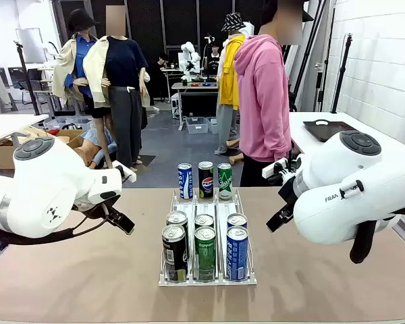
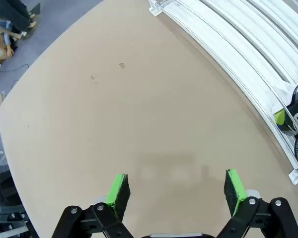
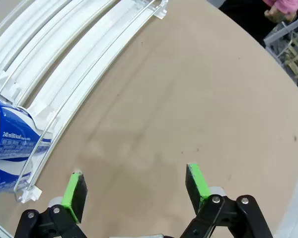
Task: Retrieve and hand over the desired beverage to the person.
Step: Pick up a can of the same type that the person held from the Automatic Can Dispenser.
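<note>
Near the table's front edge, the cans look rigid, slick, weighty; clasp mid-body. Both empty, left gripper and right gripper gape wide.

The white right arm carries black lettering that begins "FRA", the rest of it hidden. The dark can in the far row bears the round red, white and blue Pepsi sign. The blue can has small white print starting "240 ml", the rest too small to read.
</note>
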You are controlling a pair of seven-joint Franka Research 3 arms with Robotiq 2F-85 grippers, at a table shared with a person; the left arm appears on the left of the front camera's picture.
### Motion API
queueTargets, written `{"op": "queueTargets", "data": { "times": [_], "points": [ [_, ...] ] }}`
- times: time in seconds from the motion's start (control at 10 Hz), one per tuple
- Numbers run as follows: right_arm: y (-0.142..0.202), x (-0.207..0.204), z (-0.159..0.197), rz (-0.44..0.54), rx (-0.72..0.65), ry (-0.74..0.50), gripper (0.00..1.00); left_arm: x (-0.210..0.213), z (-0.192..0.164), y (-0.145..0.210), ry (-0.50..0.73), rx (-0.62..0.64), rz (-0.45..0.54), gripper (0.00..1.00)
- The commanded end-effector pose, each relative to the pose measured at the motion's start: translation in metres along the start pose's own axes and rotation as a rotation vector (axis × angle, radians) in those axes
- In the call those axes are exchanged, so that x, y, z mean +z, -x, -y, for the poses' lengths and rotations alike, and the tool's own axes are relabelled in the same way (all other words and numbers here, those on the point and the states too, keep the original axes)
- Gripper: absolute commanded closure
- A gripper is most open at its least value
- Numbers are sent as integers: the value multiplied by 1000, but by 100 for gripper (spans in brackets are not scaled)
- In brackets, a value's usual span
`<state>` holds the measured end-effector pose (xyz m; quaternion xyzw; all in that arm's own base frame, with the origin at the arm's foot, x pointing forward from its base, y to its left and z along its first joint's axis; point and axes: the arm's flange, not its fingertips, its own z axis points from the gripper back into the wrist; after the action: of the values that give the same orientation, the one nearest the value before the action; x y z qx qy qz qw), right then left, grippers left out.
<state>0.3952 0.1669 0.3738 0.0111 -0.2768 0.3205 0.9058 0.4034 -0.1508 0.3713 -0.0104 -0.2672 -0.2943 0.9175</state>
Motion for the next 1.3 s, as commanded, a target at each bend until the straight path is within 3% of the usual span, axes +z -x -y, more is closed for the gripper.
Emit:
{"op": "queueTargets", "data": {
  "times": [0.0, 1.2],
  "points": [
    [0, 0, 0, 0, 0, 0, 0, 0, 0, 0, 0, 0, 0, 0],
    [0, 0, 0, 0, 0, 0, 0, 0, 0, 0, 0, 0, 0, 0]
  ]
}}
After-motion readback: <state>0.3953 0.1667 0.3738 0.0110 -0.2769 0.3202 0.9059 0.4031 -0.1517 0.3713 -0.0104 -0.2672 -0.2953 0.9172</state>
